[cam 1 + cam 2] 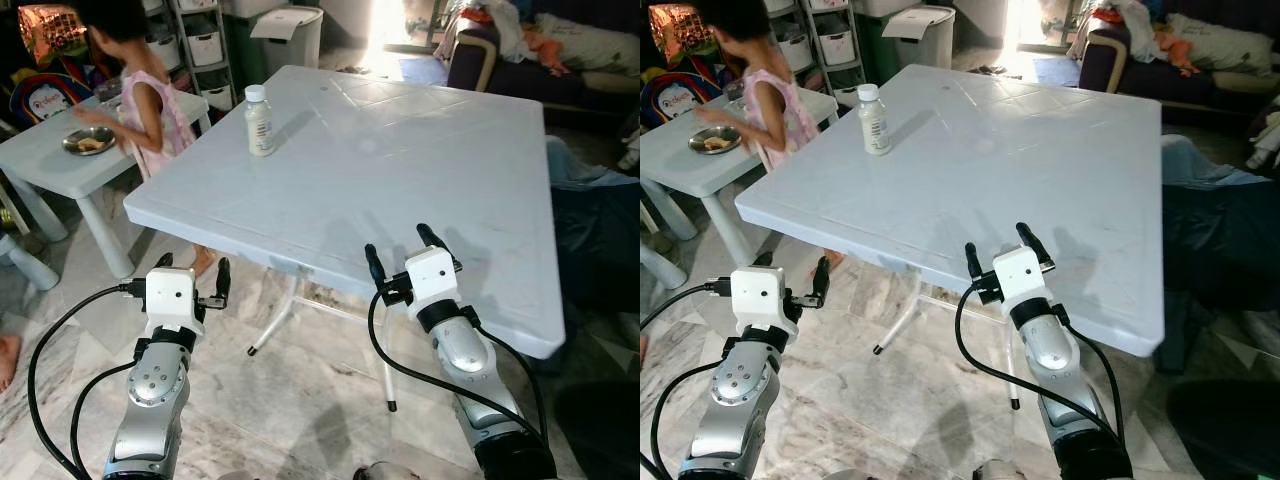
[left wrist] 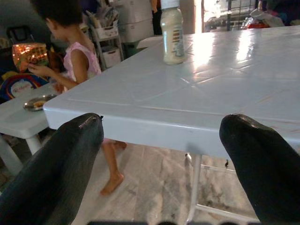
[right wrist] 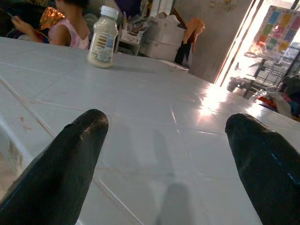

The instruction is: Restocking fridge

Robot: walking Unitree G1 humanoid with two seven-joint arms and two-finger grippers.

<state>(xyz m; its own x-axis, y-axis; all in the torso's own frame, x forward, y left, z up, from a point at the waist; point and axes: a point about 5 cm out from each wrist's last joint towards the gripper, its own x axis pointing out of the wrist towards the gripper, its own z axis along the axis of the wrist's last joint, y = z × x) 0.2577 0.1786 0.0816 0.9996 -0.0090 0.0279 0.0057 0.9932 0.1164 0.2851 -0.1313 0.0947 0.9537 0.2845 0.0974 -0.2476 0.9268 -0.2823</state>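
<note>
Across the middle of the scene one large pale blue-white square plastic bench (image 1: 400, 170) is spread, its smooth top moulded with faint crossing lines and carried on thin white metal legs (image 1: 275, 320) over a glossy marbled tile floor (image 1: 300, 400). To the robot's left a second, smaller white plastic bench (image 1: 45, 150) is seen, with one round metal plate (image 1: 88, 141) of food resting on it. One person in a pink sleeveless top (image 1: 150, 100) is standing barefoot between the two benches, turned toward the smaller one. Behind, one white lidded bin (image 1: 290, 35) and a rack of white storage drawers (image 1: 200, 45) are placed, and a dark sofa (image 1: 540, 60) piled with cloth is set at the far right.

Two silver arms are raised at the near edge of the large bench. The left pincer (image 1: 192, 275) is held just below and in front of the bench's near corner, its two black fingers (image 2: 56, 173) spread wide and holding nothing. The right pincer (image 1: 400, 250) is held over the near part of the bench top, its two black fingers (image 3: 65, 159) likewise spread wide and empty.

One small cream-coloured plastic bottle with a white cap and a printed label (image 1: 259, 121) is standing upright on the large bench near its far left edge, well apart from both pincers.
</note>
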